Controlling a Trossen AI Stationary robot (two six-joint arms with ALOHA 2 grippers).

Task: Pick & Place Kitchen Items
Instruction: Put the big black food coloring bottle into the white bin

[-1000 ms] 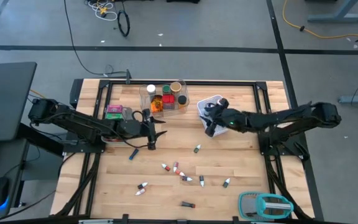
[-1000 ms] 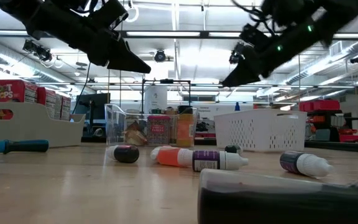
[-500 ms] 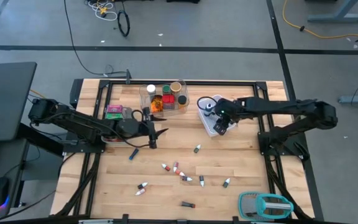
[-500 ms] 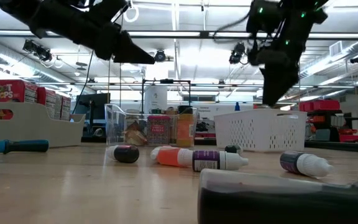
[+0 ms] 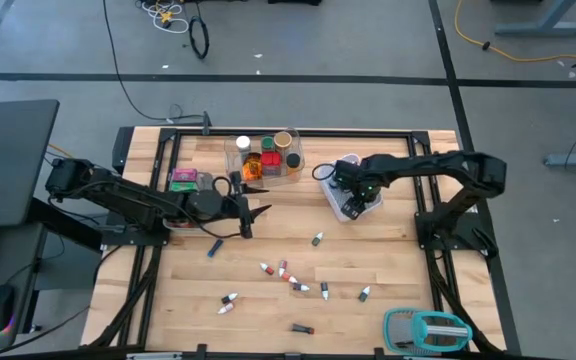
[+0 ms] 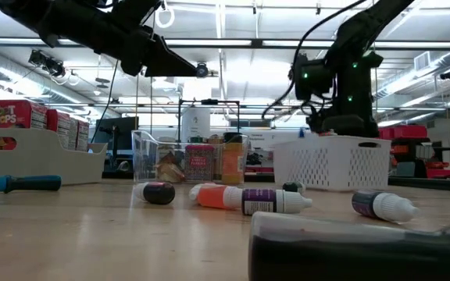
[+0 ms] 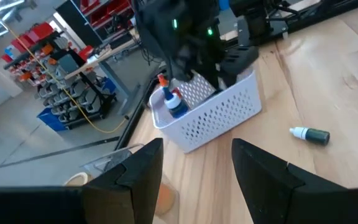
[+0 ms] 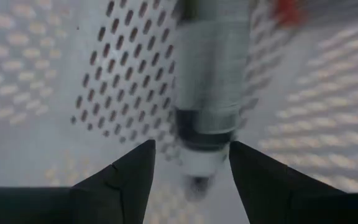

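Bottle [image 8: 205, 93]: larger grey-bodied bottle, in the white mesh basket [image 5: 346, 205], loose ahead of the parted right pincer [image 8: 191, 168].
Change: right pincer swung from beside the basket to low over it; going down open towards the bottle.
Left pincer [image 5: 249, 213]: parted, empty, raised mid-table, unmoved.
Remaining: vials [image 5: 290, 278] scattered on table [image 5: 388, 250].

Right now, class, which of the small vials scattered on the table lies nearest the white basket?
The dark green vial with a white tip, lying alone just below the basket. The other vials sit in a cluster farther down the table.
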